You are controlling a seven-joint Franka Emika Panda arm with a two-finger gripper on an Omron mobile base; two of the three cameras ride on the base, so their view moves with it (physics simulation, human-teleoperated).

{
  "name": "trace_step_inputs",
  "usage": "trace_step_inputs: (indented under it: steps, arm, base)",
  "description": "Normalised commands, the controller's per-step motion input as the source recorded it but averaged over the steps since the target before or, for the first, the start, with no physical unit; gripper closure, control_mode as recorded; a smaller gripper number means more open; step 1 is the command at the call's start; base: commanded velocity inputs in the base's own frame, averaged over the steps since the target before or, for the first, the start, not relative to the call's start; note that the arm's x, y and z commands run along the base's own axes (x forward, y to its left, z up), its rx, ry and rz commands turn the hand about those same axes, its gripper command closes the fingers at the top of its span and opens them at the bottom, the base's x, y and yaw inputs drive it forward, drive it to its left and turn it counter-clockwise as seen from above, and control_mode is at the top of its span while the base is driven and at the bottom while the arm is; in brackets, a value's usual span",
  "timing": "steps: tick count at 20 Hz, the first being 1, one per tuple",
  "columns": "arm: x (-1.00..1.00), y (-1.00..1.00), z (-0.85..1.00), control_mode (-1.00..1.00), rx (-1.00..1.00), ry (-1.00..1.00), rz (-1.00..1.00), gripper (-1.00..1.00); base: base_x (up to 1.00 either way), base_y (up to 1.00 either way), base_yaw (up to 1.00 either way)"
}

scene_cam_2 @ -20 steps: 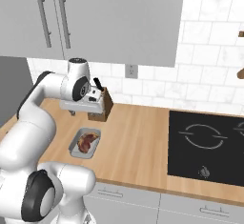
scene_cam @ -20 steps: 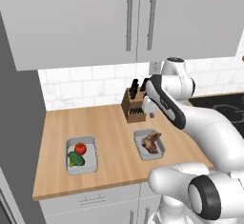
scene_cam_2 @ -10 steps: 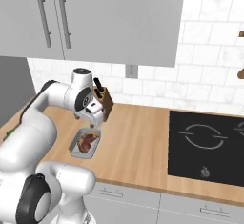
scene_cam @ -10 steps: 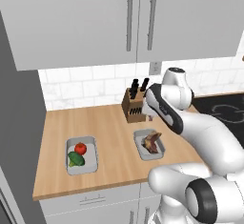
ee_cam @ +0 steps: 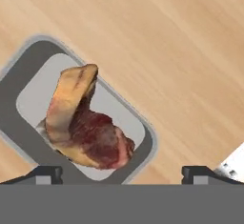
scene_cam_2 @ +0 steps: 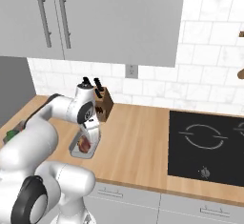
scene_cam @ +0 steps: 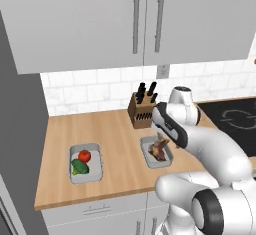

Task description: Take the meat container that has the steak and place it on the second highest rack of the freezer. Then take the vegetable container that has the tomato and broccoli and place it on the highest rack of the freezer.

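Wooden counter (scene_cam: 120, 144) is running under grey wall cabinets (scene_cam: 145, 24) here, and you're looking at two grey trays sitting on it. One is the meat container (ee_cam: 143, 147), lying right under the gripper (ee_cam: 121, 173), with one steak (ee_cam: 83, 123) resting in it. In the hand view you're seeing both dark finger tips (ee_cam: 47, 173) poking up wide apart at the bottom, the left one over the tray's near end and the right one over bare counter, so the jaws are standing spread and gripping nothing. Whether the left tip is touching the rim, you can't tell, since the tray's near corner is getting cut off by the bottom of that view.

From the left base view the gripper (scene_cam: 161, 140) is mostly hiding behind the forearm, just over the steak (scene_cam: 160, 150). From the right base view the hand (scene_cam_2: 90, 135) is covering much of the tray (scene_cam_2: 76, 149), with just a bit of red meat (scene_cam_2: 85, 144) peeking out.

Well off to the side of the gripper, the vegetable container (scene_cam: 86, 163) is holding one tomato (scene_cam: 84, 155) and one broccoli (scene_cam: 80, 167), touching each other. One knife block (scene_cam: 142, 110) is standing just beyond the gripper, near the wall; its handles are too small for you to count. One black cooktop (scene_cam_2: 207, 144) is lying on the other side, partly cut off at the edge. A dark grey slab (scene_cam: 17, 154) is running down past the counter's end, probably the freezer, but it's too cropped to say for sure.
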Motion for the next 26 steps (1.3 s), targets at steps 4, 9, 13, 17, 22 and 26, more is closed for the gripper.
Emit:
trace_step_inputs:
  steps: [4, 9, 13, 17, 22, 26]
  arm:
    - [0.01, -0.02, -0.69, -1.0, 0.1, 0.09, -0.1, -1.0]
    - [0.0, 0.0, -0.58, -1.0, 0.01, 0.07, -0.17, -1.0]
    - [0.0, 0.0, -0.41, -1.0, 0.01, 0.1, -0.12, -1.0]
    - [-0.03, 0.0, -0.3, -1.0, 0.0, 0.09, -0.05, -1.0]
    - [-0.12, 0.0, -0.26, -1.0, -0.01, 0.0, -0.01, -1.0]
    - [-0.34, 0.0, -0.07, -1.0, -0.01, -0.01, 0.0, -1.0]
  base:
    - [0.0, 0.0, 0.0]
    - [0.0, 0.0, 0.0]
    - [0.0, 0.0, 0.0]
    - [0.0, 0.0, 0.0]
    - [0.0, 0.0, 0.0]
    - [0.0, 0.0, 0.0]
